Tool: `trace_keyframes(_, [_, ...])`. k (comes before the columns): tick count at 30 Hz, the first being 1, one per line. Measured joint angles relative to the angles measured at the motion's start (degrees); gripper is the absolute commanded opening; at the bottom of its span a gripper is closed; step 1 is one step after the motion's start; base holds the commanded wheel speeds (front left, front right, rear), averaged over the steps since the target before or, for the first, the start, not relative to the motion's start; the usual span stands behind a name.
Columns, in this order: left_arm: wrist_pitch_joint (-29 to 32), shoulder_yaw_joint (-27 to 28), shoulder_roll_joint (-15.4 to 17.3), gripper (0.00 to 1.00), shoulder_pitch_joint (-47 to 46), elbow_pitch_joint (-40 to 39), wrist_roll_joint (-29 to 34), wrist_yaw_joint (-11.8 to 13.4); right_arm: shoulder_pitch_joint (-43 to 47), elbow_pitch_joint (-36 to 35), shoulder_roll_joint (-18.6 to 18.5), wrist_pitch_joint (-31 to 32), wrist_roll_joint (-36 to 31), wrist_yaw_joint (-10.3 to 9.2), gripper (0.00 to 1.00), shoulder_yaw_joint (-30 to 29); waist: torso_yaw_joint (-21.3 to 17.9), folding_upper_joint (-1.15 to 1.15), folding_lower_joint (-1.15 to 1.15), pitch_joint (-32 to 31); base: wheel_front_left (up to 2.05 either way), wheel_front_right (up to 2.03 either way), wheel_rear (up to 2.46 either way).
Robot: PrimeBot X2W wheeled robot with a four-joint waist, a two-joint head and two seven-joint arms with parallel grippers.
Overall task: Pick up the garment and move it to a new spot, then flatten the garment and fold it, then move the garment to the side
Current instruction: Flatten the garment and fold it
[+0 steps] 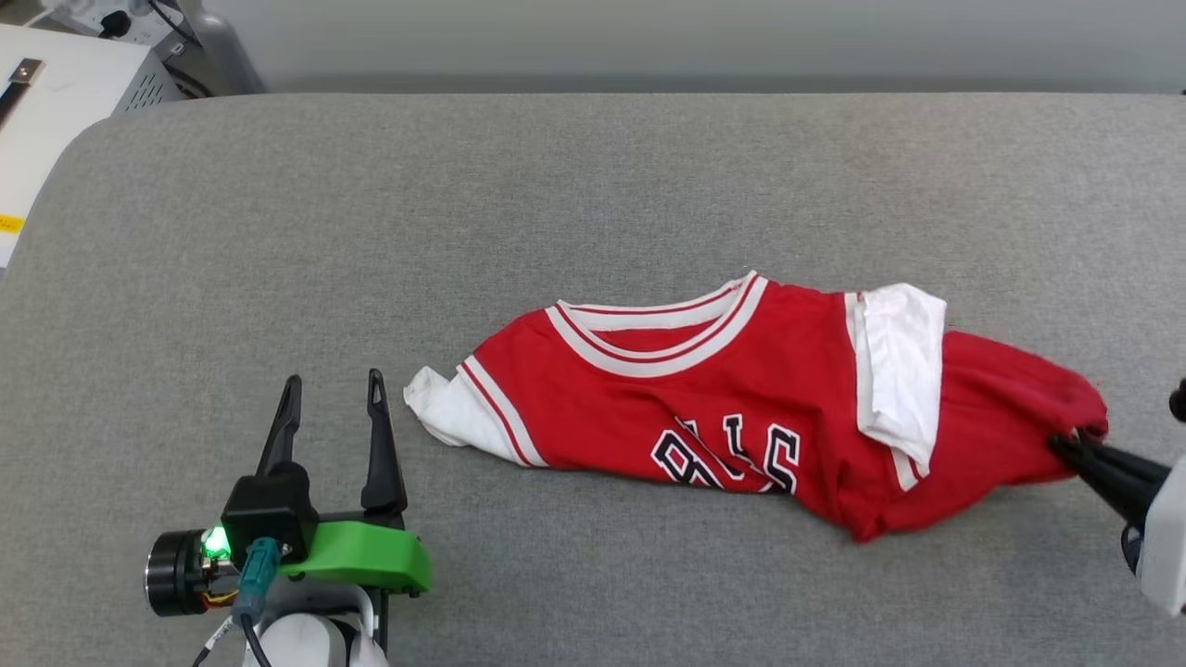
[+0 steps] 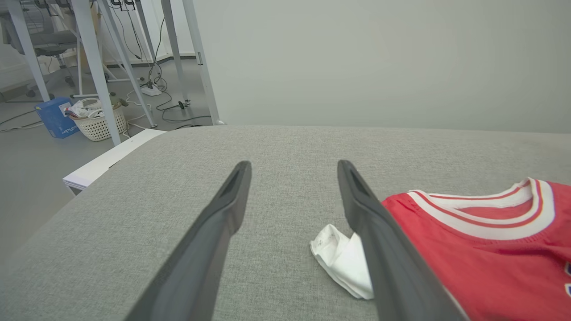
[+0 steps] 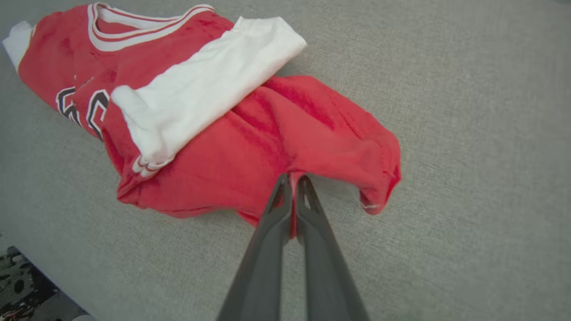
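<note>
As it lies bunched rather than flat, the garment (image 1: 741, 398) is entered first: a red jersey, right of centre on the grey padded surface (image 1: 593, 185). Its collar (image 1: 662, 333) faces the far edge. The black lettering (image 1: 732, 454) is partly lost in a crease at the near edge. One white sleeve (image 1: 894, 371) is flopped over the red body, and the other sleeve (image 1: 440, 417) pokes out at the robot's left end.

Item two, right gripper (image 3: 292, 185): fingers pressed together on a red fold at the garment's right end. The cloth is pinched between them and drawn to a small peak, likely the hold for lifting the piece to its new spot.

Item three, left gripper (image 1: 334, 398): fingers spread wide with nothing between them, parked just beside the protruding sleeve, apparently kept ready for a second corner.

Condition: pick-up begun; move, flattening and folding not yet done.

Handling note: a single-point pinch may let the soft fabric trail and twist.
</note>
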Motion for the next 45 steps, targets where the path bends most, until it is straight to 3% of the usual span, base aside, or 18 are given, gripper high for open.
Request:
trace_keyframes(4, [0.00,0.00,-0.11,1.00,0.15,0.02,0.41,-0.85,9.89,-0.11,2.23,-0.59,0.73,0.00,0.00,-4.74,-0.83,0.00,0.00,-0.29,0.00,0.00,0.00])
trace_keyframes(8, [0.00,-0.31,-0.15,1.00,0.08,0.05,1.33,-1.51,17.36,2.19,7.26,-0.14,-0.05,0.00,0.00,-7.20,-0.83,0.00,0.00,0.47,0.00,0.00,0.00])
trace_keyframes(14, [0.00,-0.76,-0.16,1.00,0.02,0.54,2.59,-2.14,19.09,6.41,12.45,0.65,-3.46,0.03,0.00,-10.12,-0.84,0.00,0.00,1.10,0.00,0.00,0.00])
trace_keyframes(15, [0.00,-0.73,-0.16,1.00,0.02,0.58,2.60,-2.14,19.07,6.58,13.25,-0.08,-4.26,0.07,0.18,-11.22,-0.93,0.00,0.00,1.04,0.00,0.00,0.00])
trace_keyframes(16, [0.00,-0.66,-0.16,1.00,0.03,0.66,2.63,-2.14,19.13,6.57,14.03,-0.60,-4.86,0.07,1.00,-12.06,-1.04,0.00,0.00,0.92,0.00,0.00,0.00])
trace_keyframes(20, [0.00,-0.51,-0.15,1.00,0.08,0.79,2.75,-2.14,19.42,5.01,15.56,-3.42,-7.15,0.05,1.00,-17.39,-1.43,0.00,0.00,0.11,0.00,0.00,0.00])
trace_keyframes(26, [0.00,-0.60,-0.13,1.00,0.10,0.43,3.35,-2.14,19.58,-3.38,14.04,-5.00,-12.10,0.01,1.00,-26.96,-2.06,0.00,0.00,-0.54,0.00,0.00,0.00])
trace_keyframes(29, [0.00,-0.77,-0.13,1.00,0.05,0.14,3.39,-2.14,17.98,-8.91,13.11,-2.38,-14.97,0.01,1.00,-30.09,-2.00,0.00,0.00,0.08,0.00,0.00,0.00])
trace_keyframes(30, [0.00,-1.23,-0.13,1.00,-0.14,-0.02,3.57,-2.16,13.26,-12.98,11.82,2.05,-16.74,0.01,1.00,-30.65,-1.71,0.00,0.00,0.83,0.00,0.00,0.00])
trace_keyframes(33, [0.00,-1.82,-0.14,1.00,-0.81,-0.04,3.63,-2.22,7.01,-15.41,9.88,8.42,-17.11,0.01,1.00,-28.58,-1.16,0.00,0.00,1.64,0.00,0.00,0.00])
trace_keyframes(37, [0.00,-2.36,-0.15,1.00,-2.19,-0.05,3.69,-2.44,-1.98,-15.61,6.37,18.81,-16.63,0.01,1.00,-21.15,-0.27,0.00,0.00,2.93,0.00,0.00,0.00])
trace_keyframes(41, [0.00,-2.91,-0.16,1.00,-3.89,-0.01,3.69,-2.69,-11.15,-13.36,5.33,31.29,-13.03,0.01,1.00,-12.40,0.79,0.00,0.00,4.45,0.00,0.00,0.00])
trace_keyframes(45, [0.00,-3.83,-0.27,1.00,-5.42,-0.14,3.67,-2.67,-20.15,-10.14,5.38,39.71,-11.50,0.01,1.00,-4.82,1.95,0.00,0.00,6.38,0.00,0.00,0.00])
